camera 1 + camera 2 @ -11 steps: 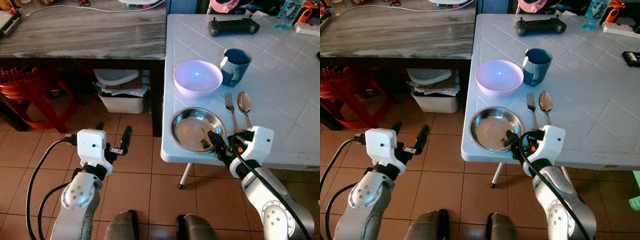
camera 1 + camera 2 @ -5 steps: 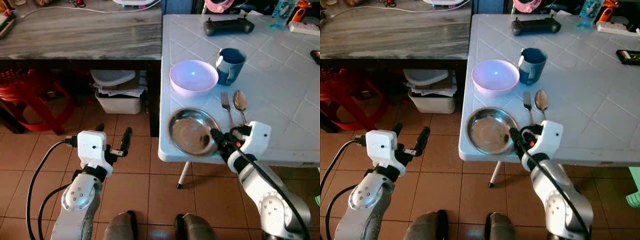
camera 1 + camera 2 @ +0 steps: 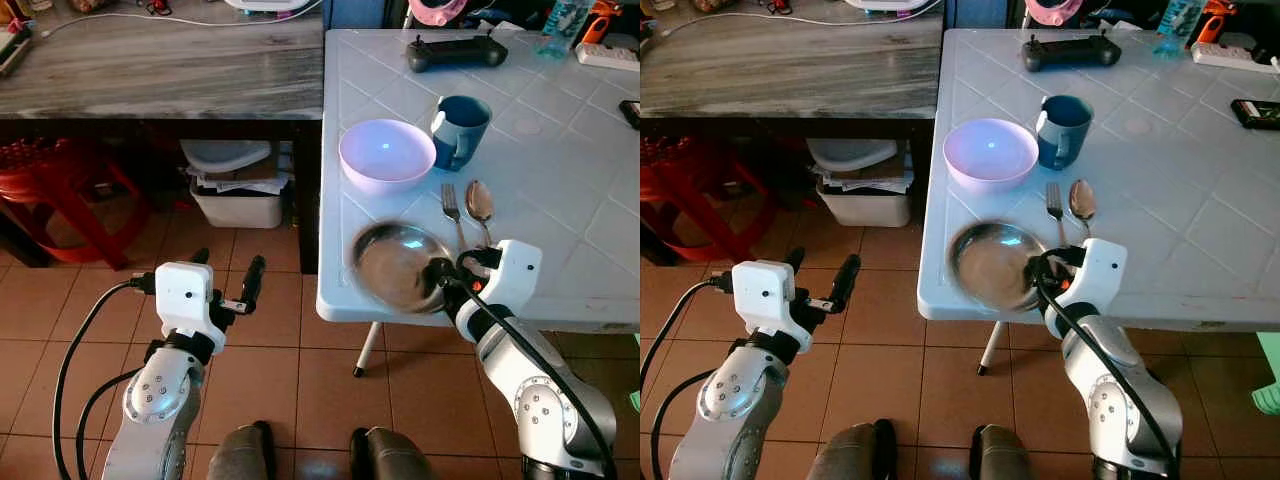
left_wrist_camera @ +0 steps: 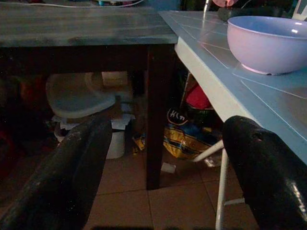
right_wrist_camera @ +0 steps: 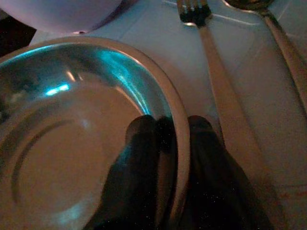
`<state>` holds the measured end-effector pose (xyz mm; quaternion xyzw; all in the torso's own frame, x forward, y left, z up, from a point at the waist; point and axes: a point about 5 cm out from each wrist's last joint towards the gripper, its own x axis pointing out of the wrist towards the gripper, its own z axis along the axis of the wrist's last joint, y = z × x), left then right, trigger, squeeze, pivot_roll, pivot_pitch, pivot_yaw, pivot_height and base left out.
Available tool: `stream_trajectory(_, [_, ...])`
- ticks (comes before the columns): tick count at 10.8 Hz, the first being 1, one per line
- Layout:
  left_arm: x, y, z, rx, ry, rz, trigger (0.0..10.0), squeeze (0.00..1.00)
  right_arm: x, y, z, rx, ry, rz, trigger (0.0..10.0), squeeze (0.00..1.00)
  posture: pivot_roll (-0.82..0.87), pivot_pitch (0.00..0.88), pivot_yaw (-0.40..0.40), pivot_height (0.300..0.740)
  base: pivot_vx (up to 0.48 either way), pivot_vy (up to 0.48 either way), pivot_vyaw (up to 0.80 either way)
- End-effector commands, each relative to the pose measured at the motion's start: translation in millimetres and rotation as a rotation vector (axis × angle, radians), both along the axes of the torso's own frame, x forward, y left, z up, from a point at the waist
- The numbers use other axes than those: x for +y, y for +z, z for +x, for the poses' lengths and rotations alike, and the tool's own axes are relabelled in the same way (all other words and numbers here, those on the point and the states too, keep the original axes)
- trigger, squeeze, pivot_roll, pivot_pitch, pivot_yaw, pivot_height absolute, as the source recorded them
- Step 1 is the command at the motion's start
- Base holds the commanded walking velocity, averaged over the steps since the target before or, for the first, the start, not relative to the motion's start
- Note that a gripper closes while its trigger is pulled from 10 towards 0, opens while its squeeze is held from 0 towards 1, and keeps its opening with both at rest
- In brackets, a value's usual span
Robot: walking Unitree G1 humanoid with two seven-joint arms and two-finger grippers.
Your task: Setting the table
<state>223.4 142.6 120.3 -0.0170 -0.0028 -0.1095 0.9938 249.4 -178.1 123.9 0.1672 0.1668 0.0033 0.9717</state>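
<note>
Steel plate (image 3: 400, 265) sits at the near left corner of the white table (image 3: 560, 130), right gripper (image 5: 165, 132) pinching its right rim, one finger inside and one outside, so it can slide or lift it. Plate looks motion-blurred in the head views, so its exact pose is hard to read. Lilac bowl (image 3: 387, 155) and blue mug (image 3: 462, 128) are just beyond it, fork (image 3: 451, 212) and spoon (image 3: 485, 208) to its right: the setting looks mostly laid. Left gripper (image 3: 222, 278) hangs idle over the floor, fingers spread, holding nothing. Fingertip contact is dark in the right wrist view.
</note>
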Motion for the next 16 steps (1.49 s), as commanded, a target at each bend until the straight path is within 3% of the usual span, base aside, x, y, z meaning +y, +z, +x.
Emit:
stream_trajectory(1, [1.3, -1, -0.9, 0.009, -0.003, 0.011, 10.0, 0.0, -7.9, -16, -4.1, 0.091, -0.046, -0.045, 0.0, 0.0, -0.04, 0.151, 0.029, 0.74, 0.0, 0.0, 0.0])
stream_trajectory(3, [2.8, -2, -0.5, 0.01, -0.001, 0.013, 10.0, 0.0, -11.5, -15, -3.3, 0.076, -0.083, -0.054, 0.0, 0.0, -0.04, 0.145, 0.031, 0.74, 0.0, 0.0, 0.0])
stream_trajectory(6, [1.6, -3, -1.0, 0.019, -0.004, -0.009, 10.0, 0.0, -3.9, 2, 9.3, -0.066, -0.086, -0.031, 0.0, 0.0, -0.03, 0.126, 0.03, 0.74, 0.0, 0.1, 0.0])
stream_trajectory(8, [-2.5, -1, 1.9, 0.015, -0.032, -0.052, 10.0, 0.0, -3.0, 17, 22.1, -0.173, -0.122, -0.018, 0.0, 0.0, -0.03, 0.114, 0.026, 0.74, 0.0, 0.48, 0.0])
stream_trajectory(11, [4.2, -5, 12.2, 0.005, 0.009, -0.059, 10.0, 0.0, 4.9, 21, 30.2, -0.233, -0.108, -0.028, 0.0, 0.0, -0.04, 0.091, 0.015, 0.74, 0.0, 0.48, 0.0])
stream_trajectory(16, [4.9, 1, 21.8, -0.05, 0.014, 0.011, 10.0, 0.0, 4.9, 26, 35.7, -0.289, -0.115, -0.057, 0.0, 0.0, -0.05, 0.071, 0.021, 0.74, 0.0, 0.478, 0.0])
